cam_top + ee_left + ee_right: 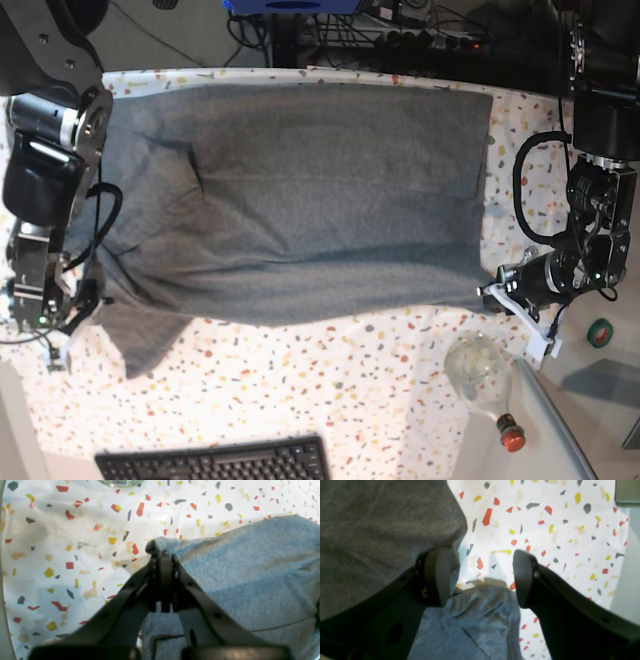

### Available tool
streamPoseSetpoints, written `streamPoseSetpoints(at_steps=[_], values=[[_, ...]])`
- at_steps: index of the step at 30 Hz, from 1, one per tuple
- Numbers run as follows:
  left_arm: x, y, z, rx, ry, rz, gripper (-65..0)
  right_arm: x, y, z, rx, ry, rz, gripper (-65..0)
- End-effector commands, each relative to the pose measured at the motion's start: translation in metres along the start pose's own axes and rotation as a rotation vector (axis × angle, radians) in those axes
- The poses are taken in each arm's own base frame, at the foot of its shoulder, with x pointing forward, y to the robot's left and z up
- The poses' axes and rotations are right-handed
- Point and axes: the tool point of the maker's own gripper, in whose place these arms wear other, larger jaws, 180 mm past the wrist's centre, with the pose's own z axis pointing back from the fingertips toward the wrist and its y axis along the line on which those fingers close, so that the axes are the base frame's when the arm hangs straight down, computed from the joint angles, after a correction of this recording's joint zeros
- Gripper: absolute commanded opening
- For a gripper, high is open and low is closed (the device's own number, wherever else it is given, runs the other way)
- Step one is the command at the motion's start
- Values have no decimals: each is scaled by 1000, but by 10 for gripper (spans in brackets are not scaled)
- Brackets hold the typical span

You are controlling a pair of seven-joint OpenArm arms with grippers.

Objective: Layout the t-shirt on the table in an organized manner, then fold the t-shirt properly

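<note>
The grey t-shirt lies spread across the speckled table, with a sleeve hanging toward the front left. At the shirt's right corner my left gripper is shut on a pinch of the t-shirt hem, just above the table; in the base view the left gripper is at that corner. My right gripper stands open over the sleeve area. One finger rests against the t-shirt, the other finger is over the bare table. The base view has the right gripper at the shirt's left edge.
A black keyboard lies at the front edge. A clear glass bottle with a red cap lies front right, close to my left arm, beside a green tape roll. Cables and dark equipment line the back edge.
</note>
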Motion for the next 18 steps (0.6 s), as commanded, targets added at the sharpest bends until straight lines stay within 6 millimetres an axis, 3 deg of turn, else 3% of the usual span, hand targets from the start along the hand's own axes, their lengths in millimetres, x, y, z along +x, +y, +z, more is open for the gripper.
streamPoseSetpoints(at_steps=[1,18], values=[[23,4,8,4,-59,-8,-650,26,-8,8,-15,-48,-2,-278],[21,2,7,1,-52,-14,-650,16,19,2,12,80,126,-279]])
